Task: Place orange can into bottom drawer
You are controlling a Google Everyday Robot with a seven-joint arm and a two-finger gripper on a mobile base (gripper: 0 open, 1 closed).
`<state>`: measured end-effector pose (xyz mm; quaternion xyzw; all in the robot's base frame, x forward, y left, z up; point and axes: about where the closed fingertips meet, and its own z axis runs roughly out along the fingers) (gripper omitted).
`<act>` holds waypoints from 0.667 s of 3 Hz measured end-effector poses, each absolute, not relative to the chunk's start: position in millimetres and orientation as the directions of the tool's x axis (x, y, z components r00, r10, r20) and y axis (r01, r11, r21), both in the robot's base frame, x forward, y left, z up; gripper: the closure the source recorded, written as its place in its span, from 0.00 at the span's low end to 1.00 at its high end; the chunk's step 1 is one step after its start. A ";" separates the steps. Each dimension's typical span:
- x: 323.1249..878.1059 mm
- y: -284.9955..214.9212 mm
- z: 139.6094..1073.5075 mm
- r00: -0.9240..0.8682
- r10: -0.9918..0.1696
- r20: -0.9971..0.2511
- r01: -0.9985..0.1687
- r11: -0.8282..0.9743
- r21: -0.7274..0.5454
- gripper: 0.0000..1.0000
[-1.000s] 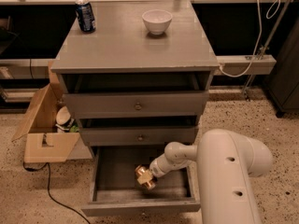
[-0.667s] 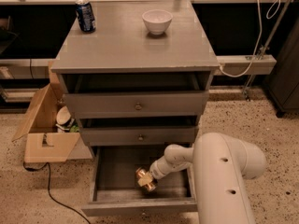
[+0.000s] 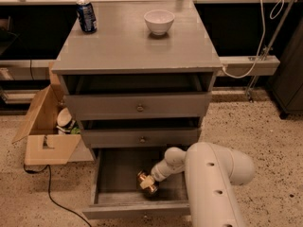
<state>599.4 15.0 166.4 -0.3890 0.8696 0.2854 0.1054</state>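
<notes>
The crinkled, shiny golden orange can (image 3: 151, 188) sat in the open bottom drawer (image 3: 116, 178) - lowest of 3 - near the front wall, the gripper (image 3: 147, 183) against it, grip impossible to tell; bare drawer floor lay left.

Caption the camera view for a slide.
Gripper against the orange can inside the open bottom drawer, grip unclear; blue can and bowl sit on top.
</notes>
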 end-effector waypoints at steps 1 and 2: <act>606.8 15.1 162.7 -0.674 -0.614 -0.411 -0.739 0.536 0.408 0.86; 606.8 15.1 162.7 -0.674 -0.614 -0.411 -0.739 0.536 0.408 0.63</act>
